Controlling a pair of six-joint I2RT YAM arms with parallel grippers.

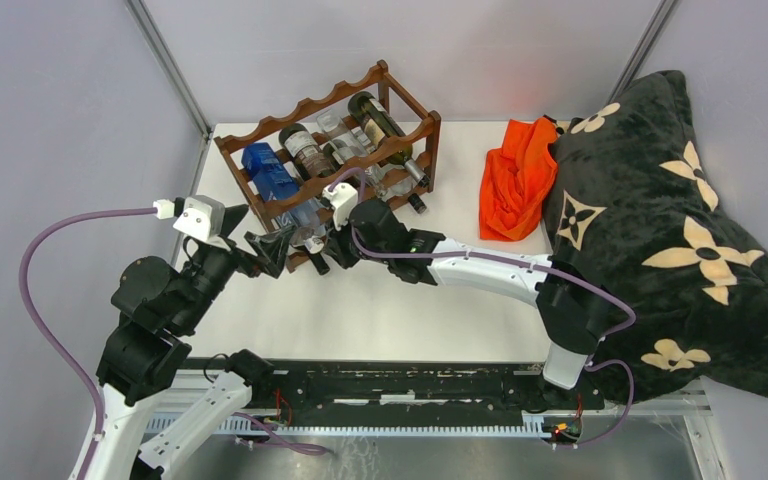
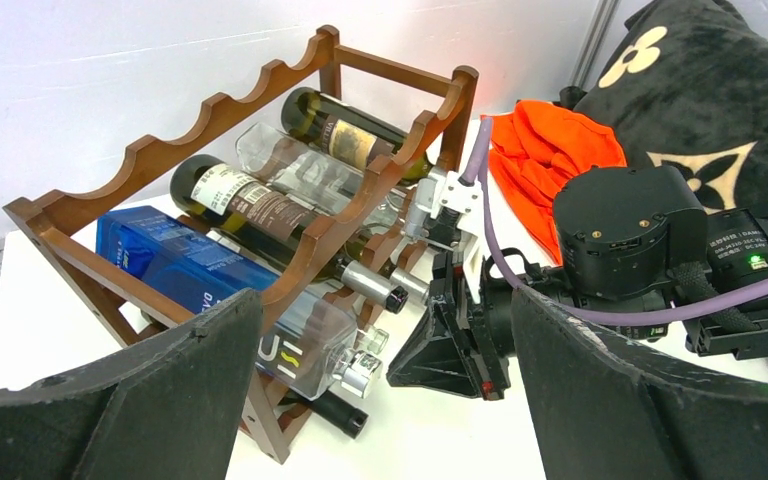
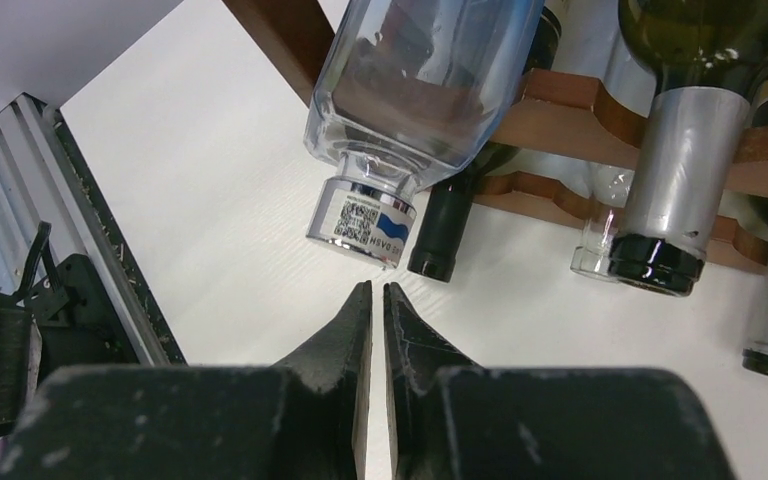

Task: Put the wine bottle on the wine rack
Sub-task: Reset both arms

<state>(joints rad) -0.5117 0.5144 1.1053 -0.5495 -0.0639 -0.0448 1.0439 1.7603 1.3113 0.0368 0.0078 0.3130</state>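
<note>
Top external, big stuff first: white table (image 1: 380,310), black flowered blanket (image 1: 660,220) heaped on the right, orange cloth (image 1: 515,180) next to it, and the rack (image 1: 305,105) slightly left of centre with several bottles already lying in it.

The one I care about is the clear bottle (image 3: 420,70) with the blue label. It's in the rack's left slot, under the top rail. Its long axis runs far to near, and the cap (image 3: 360,222) pokes out past the near rail toward the arms. My guess is it just wants a nudge inward.

Right gripper (image 3: 377,290) is pinched together on nothing, tips aimed at that cap and just short of it, so it's the nearer one. Left gripper (image 1: 272,250) hangs spread wide and empty, just left.

Readable stuff: a pale "U" on the blue label, plus a QR sticker on the cap whose print is too small to read.
</note>
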